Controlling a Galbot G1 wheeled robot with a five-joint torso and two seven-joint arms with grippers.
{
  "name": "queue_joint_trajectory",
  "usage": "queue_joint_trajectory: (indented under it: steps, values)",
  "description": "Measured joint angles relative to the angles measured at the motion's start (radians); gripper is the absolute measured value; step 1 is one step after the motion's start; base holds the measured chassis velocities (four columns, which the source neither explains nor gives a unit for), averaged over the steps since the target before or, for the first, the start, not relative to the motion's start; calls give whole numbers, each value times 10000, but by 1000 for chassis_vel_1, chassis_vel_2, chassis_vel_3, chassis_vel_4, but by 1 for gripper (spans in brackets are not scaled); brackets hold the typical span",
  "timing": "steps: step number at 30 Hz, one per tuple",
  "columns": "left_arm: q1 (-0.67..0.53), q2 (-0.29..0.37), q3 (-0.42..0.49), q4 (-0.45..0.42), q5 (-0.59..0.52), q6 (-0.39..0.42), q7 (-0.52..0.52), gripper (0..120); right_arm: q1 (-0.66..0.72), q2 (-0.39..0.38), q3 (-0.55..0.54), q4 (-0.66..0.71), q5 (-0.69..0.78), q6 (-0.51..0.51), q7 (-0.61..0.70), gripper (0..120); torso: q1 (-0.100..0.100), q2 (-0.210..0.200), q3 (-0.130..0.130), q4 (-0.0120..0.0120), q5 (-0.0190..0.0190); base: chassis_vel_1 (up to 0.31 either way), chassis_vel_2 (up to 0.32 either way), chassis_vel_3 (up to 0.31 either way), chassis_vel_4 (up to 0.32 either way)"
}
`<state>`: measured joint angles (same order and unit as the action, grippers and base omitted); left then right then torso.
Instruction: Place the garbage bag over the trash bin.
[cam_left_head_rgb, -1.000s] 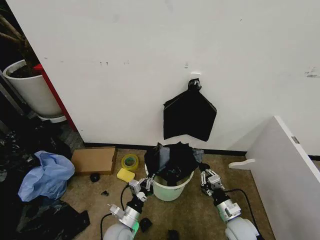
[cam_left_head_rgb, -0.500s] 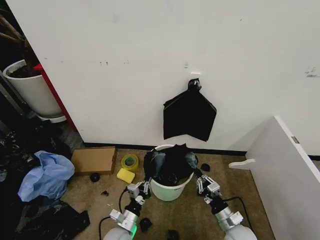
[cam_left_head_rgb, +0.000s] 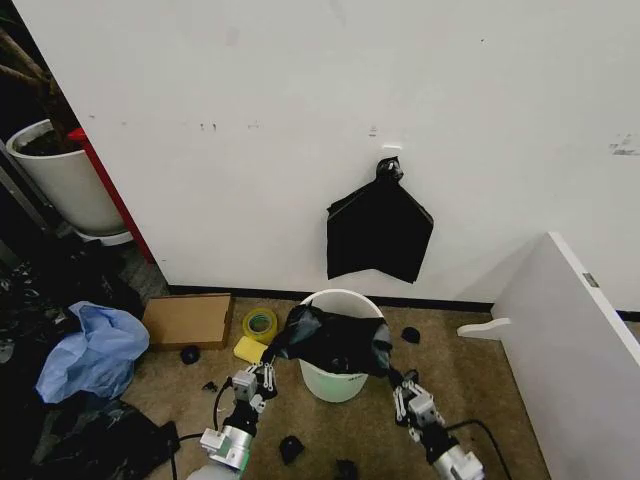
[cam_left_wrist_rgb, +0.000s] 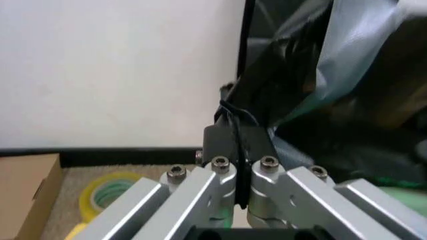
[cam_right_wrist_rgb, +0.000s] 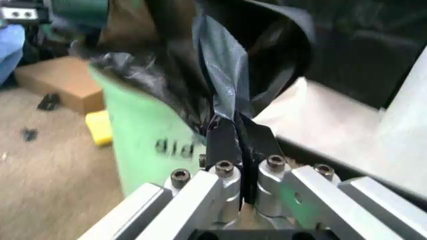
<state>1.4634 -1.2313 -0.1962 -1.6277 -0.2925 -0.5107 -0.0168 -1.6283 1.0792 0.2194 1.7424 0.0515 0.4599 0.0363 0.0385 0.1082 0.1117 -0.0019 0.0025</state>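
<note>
Both jaws clamped shut on plastic. Left gripper (cam_left_head_rgb: 262, 372) pinches a fold of the garbage bag (cam_left_head_rgb: 330, 340) at its left end; the wrist view shows film squeezed between the closed pads (cam_left_wrist_rgb: 230, 145). Right gripper (cam_left_head_rgb: 398, 385) pinches the bag's right end the same way (cam_right_wrist_rgb: 235, 132).

Bag hangs stretched between the two, long axis running left-right, over the near half of the trash bin (cam_left_head_rgb: 340, 300); the bin's far rim is bare. Bin lies ahead of both grippers, toward the wall, about equally near each. Judged: mouth not yet seated around the rim.

Black garbage bag (cam_left_head_rgb: 332, 342) (crumpled) overhangs white trash bin (cam_left_head_rgb: 336, 378).
</note>
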Motion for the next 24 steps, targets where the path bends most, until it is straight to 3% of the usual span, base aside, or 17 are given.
queue_joint_trajectory:
  steps: [8, 24]
  values:
    - [-281, -167, 149, 307, 229, 508, -524, 0, -499, 22, -22, -240, 153, 67, -76, 0, 0, 0, 1, -1, 0, 0, 0, 0, 0]
    - [-865, -518, 220, 1239, 244, 1277, -925, 0, 1321, 678, 401, -2924, 393, 1343, -2394, 0, 1, 0, 1, 0, 1, 0, 0, 0, 0]
